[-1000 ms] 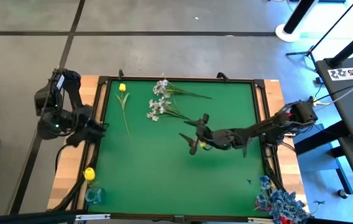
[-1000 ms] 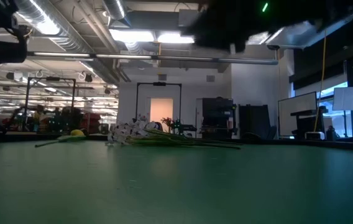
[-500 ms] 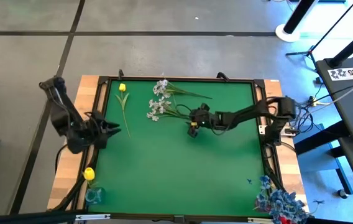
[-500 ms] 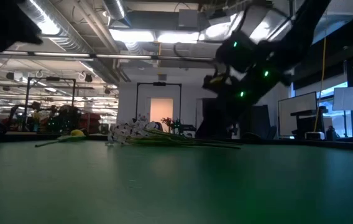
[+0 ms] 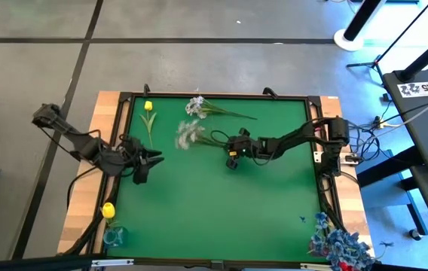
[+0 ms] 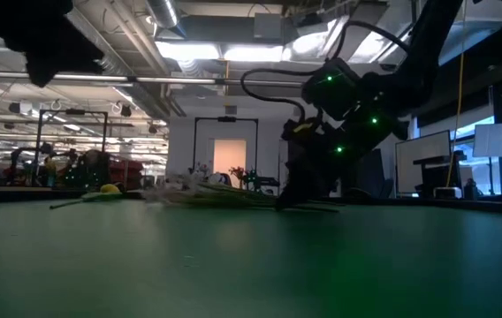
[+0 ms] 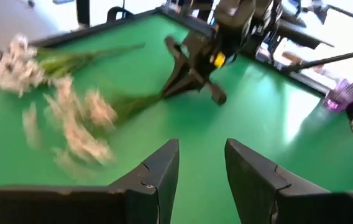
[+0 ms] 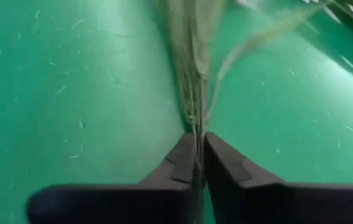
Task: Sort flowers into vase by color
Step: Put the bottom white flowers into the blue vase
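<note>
1. The right hand (image 5: 230, 150) is down at the middle of the green bench (image 5: 221, 211), its fingers (image 8: 183, 163) pinched together on the thin green stems of a white spray (image 5: 189, 134); the right wrist view shows the stems running straight out from between the closed tips.
2. The blossoms of that spray are smeared in the high and left wrist views, so it appears to be moving with the hand, its flower end toward the left arm.
3. The left hand (image 5: 151, 158) reaches in over the bench's left part, fingers (image 7: 158, 169) parted with nothing between them, pointing at the held spray.
4. Farther out, a second white spray (image 5: 197, 105) lies near the far edge, a yellow tulip (image 5: 148, 108) lies beside it to the left, and another yellow bloom (image 5: 108, 210) stands off the mat at the near left corner; pale blue flowers (image 5: 333, 239) sit at the near right corner.
5. The spray looks light and floppy: the stems bend, and the blossoms would crush easily. The bare stems, well below the heads, are the sensible place to hold it; a loose pinch could let single strands slip.
</note>
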